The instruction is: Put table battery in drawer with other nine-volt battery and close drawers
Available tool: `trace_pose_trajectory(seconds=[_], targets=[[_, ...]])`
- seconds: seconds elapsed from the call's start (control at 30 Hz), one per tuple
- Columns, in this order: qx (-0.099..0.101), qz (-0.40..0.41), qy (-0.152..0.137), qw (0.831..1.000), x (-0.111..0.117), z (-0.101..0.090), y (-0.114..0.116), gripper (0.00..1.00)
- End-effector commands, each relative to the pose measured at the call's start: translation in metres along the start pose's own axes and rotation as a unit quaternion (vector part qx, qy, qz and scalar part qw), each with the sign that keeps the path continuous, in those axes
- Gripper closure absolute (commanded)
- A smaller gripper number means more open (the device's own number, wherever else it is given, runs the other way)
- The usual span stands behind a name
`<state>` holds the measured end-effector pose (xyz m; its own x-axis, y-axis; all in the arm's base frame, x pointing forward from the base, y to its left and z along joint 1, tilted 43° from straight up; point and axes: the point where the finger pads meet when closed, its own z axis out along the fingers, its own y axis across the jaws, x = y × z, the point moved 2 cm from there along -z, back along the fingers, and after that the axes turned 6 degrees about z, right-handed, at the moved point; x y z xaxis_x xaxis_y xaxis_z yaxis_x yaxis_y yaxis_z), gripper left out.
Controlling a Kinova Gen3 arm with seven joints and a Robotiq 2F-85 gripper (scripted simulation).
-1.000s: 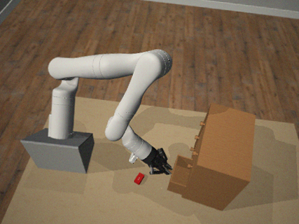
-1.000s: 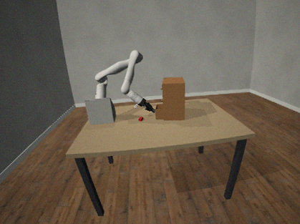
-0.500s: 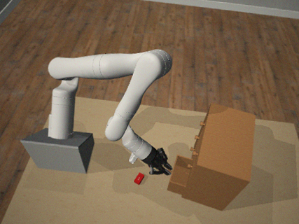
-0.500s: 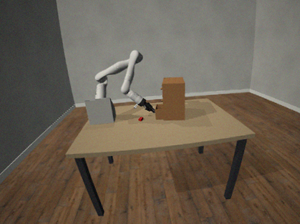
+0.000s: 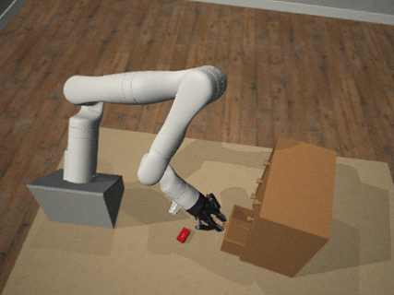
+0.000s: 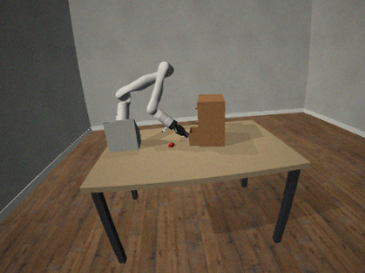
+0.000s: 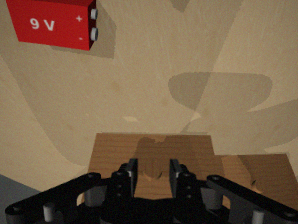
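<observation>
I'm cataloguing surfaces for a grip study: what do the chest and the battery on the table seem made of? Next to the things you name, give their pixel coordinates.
The chest (image 5: 299,187) (image 6: 212,122): probably wood, matte, given its brown grain-like streaks. The battery (image 5: 183,235) (image 6: 171,145) (image 7: 47,25): red casing, perhaps painted metal or plastic; its grey, shiny terminals look metallic.

- Nine-volt battery (image 5: 183,235) (image 6: 171,145) (image 7: 52,24): a red block lying on its side on the table (image 5: 128,269) (image 6: 192,167); below and just left of centre in the top view, near centre in the exterior view, cut off at the upper left of the wrist view, where "9 V", plus and minus marks and two grey terminals at its right end show.
- Small chest (image 5: 299,187) (image 6: 212,122): brown, wood-grained, upright; right of centre in both room views, with small knobs along its left-facing front.
- Open drawer (image 5: 233,248) (image 6: 194,138) (image 7: 112,150): a brown tray, partly out at the chest's lower left; bottom centre of the wrist view.
</observation>
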<state>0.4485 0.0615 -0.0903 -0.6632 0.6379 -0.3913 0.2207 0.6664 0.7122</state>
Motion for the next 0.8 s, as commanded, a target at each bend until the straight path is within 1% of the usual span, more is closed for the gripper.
trace_pose_trajectory(seconds=[0.0, 0.07, 0.27, 0.37, 0.63, 0.7, 0.77], targets=[[0.001, 0.002, 0.001, 1.000, 0.003, -0.003, -0.001, 0.67], [0.001, 0.002, 0.001, 1.000, 0.005, -0.006, -0.001, 0.67], [0.001, 0.002, 0.001, 1.000, 0.024, -0.028, -0.003, 0.67], [0.001, 0.002, 0.001, 1.000, 0.030, -0.035, -0.004, 0.67], [0.001, 0.002, 0.001, 1.000, 0.030, -0.038, -0.004, 0.67], [0.001, 0.002, 0.001, 1.000, 0.028, -0.044, -0.004, 0.67], [0.001, 0.002, 0.001, 1.000, 0.025, -0.053, -0.003, 0.67]])
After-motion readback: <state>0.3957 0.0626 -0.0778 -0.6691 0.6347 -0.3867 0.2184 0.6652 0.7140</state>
